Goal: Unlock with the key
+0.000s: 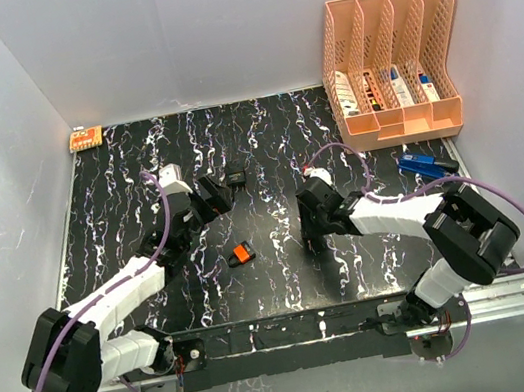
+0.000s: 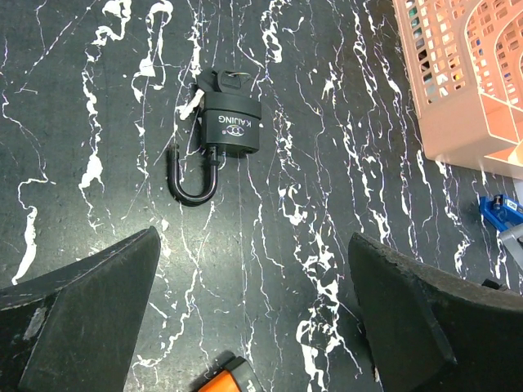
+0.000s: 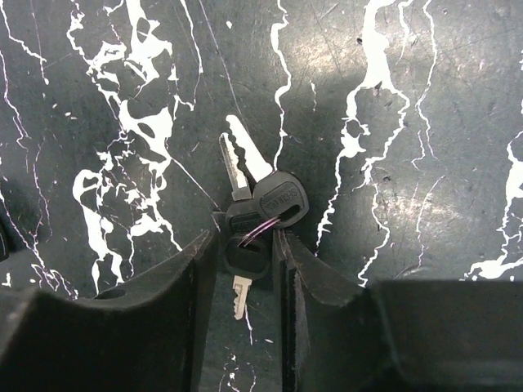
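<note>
The keys (image 3: 261, 212) lie flat on the worktop (image 3: 425, 122), a small bunch tied by a thin pink ring; the right fingers (image 3: 163, 310) stand close on both sides of the black key heads; I cannot tell if they pinch them yet. The left fingers (image 2: 82, 310) are wide open and hold nothing.

To do this step well, I think the fingers should squeeze the black heads and not the thin metal parts; the squeeze should be slow and firm, so the bunch does not slip or spin; one key should stick out straight, so it can go into the lock (image 2: 231, 122); lift only when the hold feels tight.

In the right wrist view, the keys lie long-ways away from the fingers; two metal ends point away from the fingers and lean a bit to the left; one small end points back between the fingers.

The lock lies flat near the far middle of the worktop, just past the left fingers; its long line runs toward them; its hoop (image 2: 194, 184) points at them and its body points away.
</note>
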Controlling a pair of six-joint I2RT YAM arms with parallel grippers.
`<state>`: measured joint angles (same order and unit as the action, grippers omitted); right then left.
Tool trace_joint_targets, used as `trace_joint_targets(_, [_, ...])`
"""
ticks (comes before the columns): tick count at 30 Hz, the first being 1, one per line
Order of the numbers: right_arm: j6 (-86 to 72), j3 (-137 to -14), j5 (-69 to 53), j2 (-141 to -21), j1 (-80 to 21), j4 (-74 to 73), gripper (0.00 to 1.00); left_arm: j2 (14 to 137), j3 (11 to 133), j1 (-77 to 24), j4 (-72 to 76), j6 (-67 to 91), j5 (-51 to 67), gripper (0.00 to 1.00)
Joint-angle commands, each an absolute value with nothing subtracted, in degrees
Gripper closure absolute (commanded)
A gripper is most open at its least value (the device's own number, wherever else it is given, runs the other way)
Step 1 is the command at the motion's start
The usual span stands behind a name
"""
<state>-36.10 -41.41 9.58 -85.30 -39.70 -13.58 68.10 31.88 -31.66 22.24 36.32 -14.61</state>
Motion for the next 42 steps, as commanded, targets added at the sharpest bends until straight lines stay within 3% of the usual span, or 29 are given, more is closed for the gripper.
trace_joint_targets(1, [-36.5, -43.9, 11.4, -86.3, -39.9, -13.7, 0.73, 68.0, 32.1, -31.4, 22.4, 35.5, -14.2, 0.02])
trace_joint_targets(9, [-36.7, -43.7, 12.6, -84.5, -39.8, -13.9, 0.95, 68.1, 31.9, -31.4, 22.7, 35.2, -14.0, 0.02])
trace_joint_targets(15, [-36.6, -43.4, 13.1, -82.3, -39.9, -13.2, 0.98, 68.5, 32.0, -31.5, 23.7, 33.9, -11.8, 0.02])
trace_joint_targets(17, [-36.3, -43.7, 13.0, -82.6, -39.9, -13.3, 0.97, 68.7, 32.0, -31.4, 23.9, 33.8, -11.1, 0.02])
trace_joint_targets(22, [-35.9, -43.8, 11.5, -82.8, -39.9, -13.0, 0.72, 69.0, 32.0, -31.5, 24.0, 33.7, -10.6, 0.02])
trace_joint_targets(25, [-35.7, -44.0, 11.4, -83.5, -39.9, -13.3, 0.65, 69.2, 32.1, -31.5, 24.0, 33.6, -10.4, 0.02])
trace_joint_targets(42, [-35.3, -43.0, 8.1, -86.7, -39.7, -9.5, 0.79, 69.3, 32.0, -31.4, 23.8, 33.3, -10.5, 0.02])
